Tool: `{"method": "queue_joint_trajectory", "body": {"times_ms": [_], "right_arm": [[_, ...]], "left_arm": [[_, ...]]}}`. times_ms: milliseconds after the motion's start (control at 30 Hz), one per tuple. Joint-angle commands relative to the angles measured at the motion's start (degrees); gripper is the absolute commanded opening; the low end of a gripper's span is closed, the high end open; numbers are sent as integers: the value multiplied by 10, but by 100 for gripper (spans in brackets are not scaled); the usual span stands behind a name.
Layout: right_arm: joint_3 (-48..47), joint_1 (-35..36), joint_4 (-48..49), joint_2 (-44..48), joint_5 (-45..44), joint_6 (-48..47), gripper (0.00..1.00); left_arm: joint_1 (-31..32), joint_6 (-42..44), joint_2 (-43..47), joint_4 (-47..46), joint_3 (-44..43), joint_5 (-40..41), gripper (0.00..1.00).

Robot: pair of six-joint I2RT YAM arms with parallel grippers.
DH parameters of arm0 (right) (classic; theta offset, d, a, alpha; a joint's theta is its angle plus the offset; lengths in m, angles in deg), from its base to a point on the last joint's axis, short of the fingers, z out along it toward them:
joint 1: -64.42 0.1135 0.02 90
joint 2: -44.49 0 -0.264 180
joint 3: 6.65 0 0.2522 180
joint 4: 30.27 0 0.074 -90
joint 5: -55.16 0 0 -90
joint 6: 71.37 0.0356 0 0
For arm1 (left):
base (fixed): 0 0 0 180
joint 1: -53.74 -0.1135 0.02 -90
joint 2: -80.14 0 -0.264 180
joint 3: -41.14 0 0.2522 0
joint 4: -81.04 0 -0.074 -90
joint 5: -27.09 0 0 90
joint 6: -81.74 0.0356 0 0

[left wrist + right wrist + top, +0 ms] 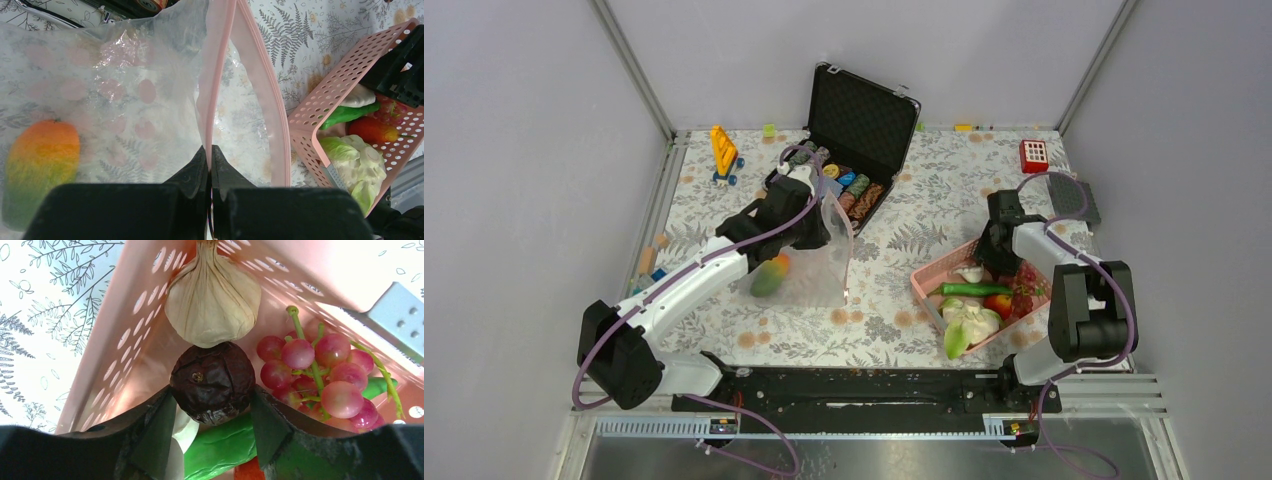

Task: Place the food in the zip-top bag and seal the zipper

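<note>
- Mango: blurred behind the cloudy bag, its lower end hidden by the left gripper.
- Pink strip: pinched stretch lost between that gripper's closed fingers; its top runs past the upper edge.
- Green vegetable and red fruit: mostly covered by the right gripper and the dark fruit it clasps.
- Basket: one corner cut off, another behind the right arm.
- Chips: too small to tell apart.

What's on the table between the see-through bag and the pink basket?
Nothing: only bare flowery tablecloth lies between the zip-top bag and the pink basket. The top view shows it best.
</note>
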Motion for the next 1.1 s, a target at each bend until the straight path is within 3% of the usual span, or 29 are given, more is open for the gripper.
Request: {"method": "queue_joint_trajectory", "body": {"times_ms": [0, 233, 567, 733, 867, 933, 1067], "right_arm": [[-8, -4, -12, 5, -2, 12, 55], [6, -3, -19, 55, -16, 10, 43], [11, -4, -81, 255, -20, 9, 39], [22, -3, -29, 370, 145, -11, 38], [19, 5, 58, 403, 385, 2, 38], [22, 39, 136, 402, 467, 35, 38], [-16, 177, 247, 355, 494, 63, 38]], "left_arm": [[-4, 4, 11, -18, -11, -2, 0], [-4, 3, 21, -18, -9, -2, 0], [-5, 2, 26, -19, -9, -5, 0], [-4, 3, 32, -18, -8, 1, 0], [-4, 1, 35, -18, -6, -2, 0], [-4, 0, 35, -18, -7, -7, 0], [-4, -3, 42, -20, -3, -18, 0]]}}
